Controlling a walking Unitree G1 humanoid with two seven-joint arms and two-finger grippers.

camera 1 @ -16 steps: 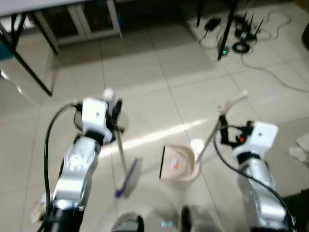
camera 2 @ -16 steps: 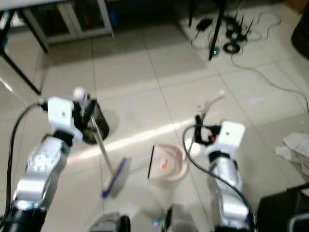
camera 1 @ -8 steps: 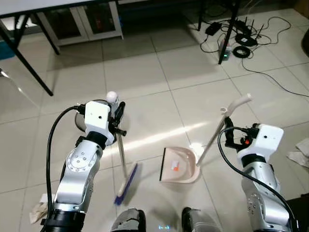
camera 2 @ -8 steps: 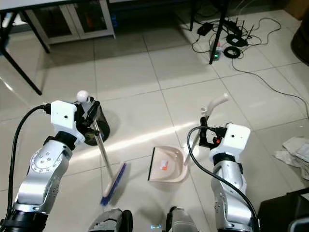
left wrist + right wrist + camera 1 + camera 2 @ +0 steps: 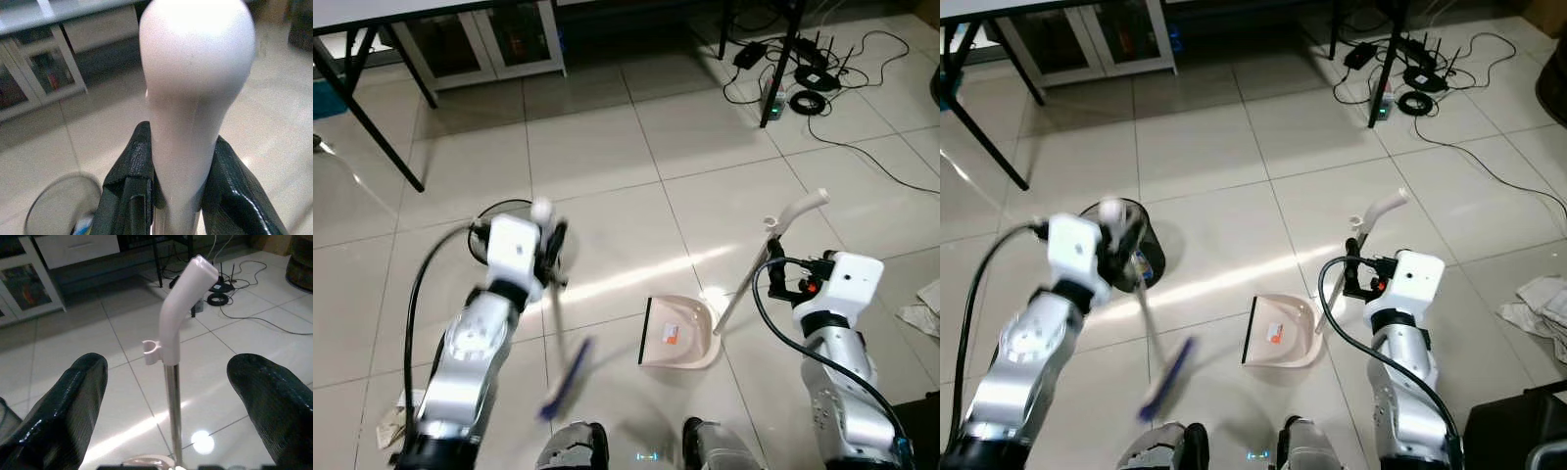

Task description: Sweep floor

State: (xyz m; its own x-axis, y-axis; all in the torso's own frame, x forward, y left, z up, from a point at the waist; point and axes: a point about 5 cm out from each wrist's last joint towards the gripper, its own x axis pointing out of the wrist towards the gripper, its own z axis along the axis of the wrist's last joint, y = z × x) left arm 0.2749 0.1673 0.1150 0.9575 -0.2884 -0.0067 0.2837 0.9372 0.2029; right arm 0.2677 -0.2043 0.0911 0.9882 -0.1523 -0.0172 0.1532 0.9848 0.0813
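Two arms raised: left gripper (image 5: 178, 196) clenched on the broom (image 5: 558, 328), right gripper (image 5: 171, 406) spread wide, dustpan (image 5: 678, 333) at 12 o'clock.

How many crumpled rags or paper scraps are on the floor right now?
2 visible: a white crumpled rag at the robot's far right beside the right arm, and a small scrap low at the left, next to the left arm. More may lie behind the arms.

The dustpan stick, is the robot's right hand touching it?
Apart. In the right wrist view the dustpan handle stands in the gap between the right end effector's open fingers, floor visible on both sides.
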